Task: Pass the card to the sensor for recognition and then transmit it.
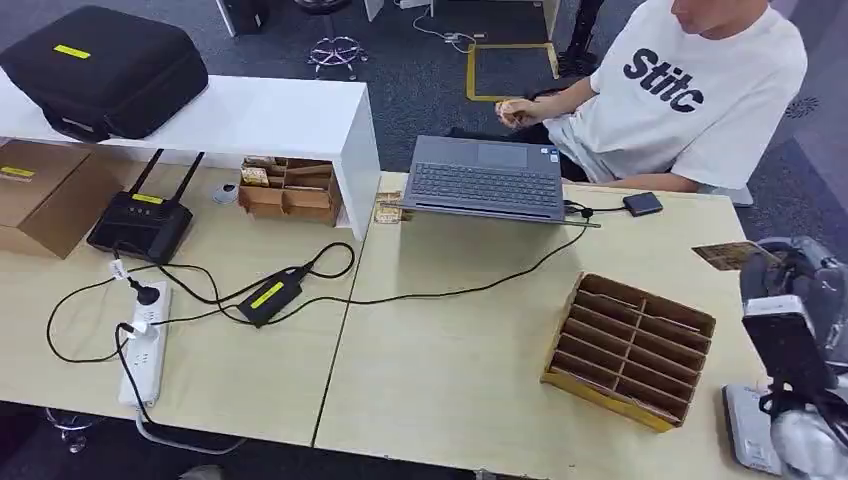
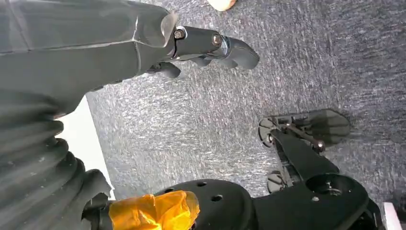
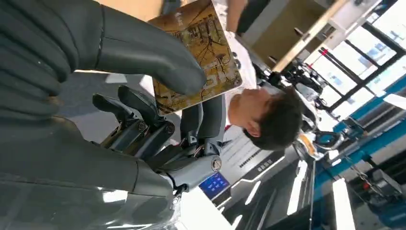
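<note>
A brown patterned card (image 1: pixel 731 255) sticks out toward the table from my right hand (image 1: pixel 800 268) at the table's right edge, above the tabletop. In the right wrist view the thumb (image 3: pixel 143 52) presses the card (image 3: pixel 206 52) against the darker fingers (image 3: pixel 143 129) beneath it. A small black sensor box (image 1: pixel 642 204) lies on the table to the right of the laptop, further from me than the card and to its left. My left hand (image 2: pixel 143 43) hangs over grey carpet with its fingers (image 2: pixel 225 45) apart and nothing in it.
A cardboard slotted organiser (image 1: pixel 630 348) sits just left of my right arm. An open laptop (image 1: pixel 487 180) stands at the far edge, with a seated person (image 1: pixel 690 95) behind it. Cables, a power strip (image 1: pixel 145 350), a router (image 1: pixel 140 222) and a white shelf (image 1: pixel 250 120) occupy the left.
</note>
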